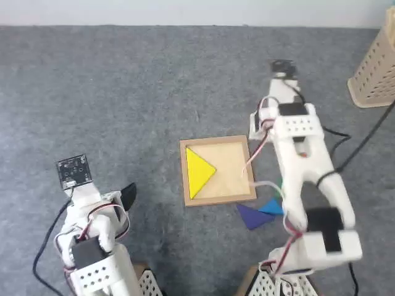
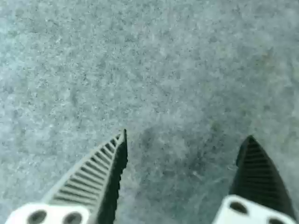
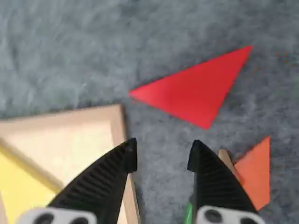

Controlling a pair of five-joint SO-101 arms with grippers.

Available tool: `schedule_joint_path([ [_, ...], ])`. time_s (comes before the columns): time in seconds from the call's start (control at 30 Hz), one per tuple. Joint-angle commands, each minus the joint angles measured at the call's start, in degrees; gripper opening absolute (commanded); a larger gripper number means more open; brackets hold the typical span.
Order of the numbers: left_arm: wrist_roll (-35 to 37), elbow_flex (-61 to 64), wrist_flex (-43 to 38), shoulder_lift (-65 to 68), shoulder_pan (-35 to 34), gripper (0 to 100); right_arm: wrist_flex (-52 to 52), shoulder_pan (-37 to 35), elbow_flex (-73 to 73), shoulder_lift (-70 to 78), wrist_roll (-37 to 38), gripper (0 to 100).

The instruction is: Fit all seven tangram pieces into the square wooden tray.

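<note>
The square wooden tray (image 1: pixel 213 140) lies mid-table with a yellow triangle (image 1: pixel 197 171) in its left half. My right gripper (image 1: pixel 254 128) hangs over the tray's far right corner; in the right wrist view it (image 3: pixel 162 156) is open and holds nothing, straddling the tray rim (image 3: pixel 117 122). Beyond it on the carpet lie a red triangle (image 3: pixel 194 91) and an orange piece (image 3: pixel 254 172). A light blue piece (image 1: pixel 271 206) and a dark blue piece (image 1: pixel 253 216) lie near the tray's near right corner, partly under the arm. My left gripper (image 1: pixel 126 196) (image 2: pixel 186 140) is open over bare carpet.
Grey carpet covers the table. A beige perforated tower (image 1: pixel 376 61) stands at the far right edge. The right arm's body (image 1: pixel 305 172) hides the ground right of the tray. A green sliver (image 1: pixel 281 183) peeks out beside that arm.
</note>
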Motion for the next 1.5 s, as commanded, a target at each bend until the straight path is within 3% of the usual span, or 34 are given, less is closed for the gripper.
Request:
schedule_joint_path([
  [0.0, -0.09, -0.75, -0.09, -0.7, 0.09, 35, -0.31, 1.19, -12.66, 10.77, -9.93, 18.8],
  [0.17, -0.09, -0.75, -0.09, -0.7, 0.09, 35, 5.58, 0.66, -27.25, 24.04, -24.88, 18.8],
  [0.33, -0.09, -0.75, -0.09, -0.7, 0.09, 35, 11.82, 3.21, -41.76, 33.54, -27.08, 18.8],
  [0.43, -0.09, -0.75, -0.09, -0.7, 0.09, 35, 16.31, 5.41, -48.44, 36.88, -27.08, 19.5],
  [0.57, -0.09, -0.75, -0.09, -0.7, 0.09, 35, 22.11, 6.46, -54.59, 37.93, -27.25, 30.1],
  [0.73, -0.09, -0.75, -0.09, -0.7, 0.09, 35, 19.38, 6.11, -56.0, 38.2, -27.16, 41.4],
  [1.2, -0.09, -0.75, -0.09, -0.7, 0.09, 35, 13.05, 6.46, -56.26, 49.8, -26.99, 41.7],
  [1.4, -0.09, -0.75, -0.09, -0.7, 0.09, 35, 20.35, 7.52, -56.18, 49.8, -26.81, 41.5],
  [1.47, -0.09, -0.75, -0.09, -0.7, 0.09, 35, 24.84, 7.43, -56.26, 49.71, -23.3, 41.5],
])
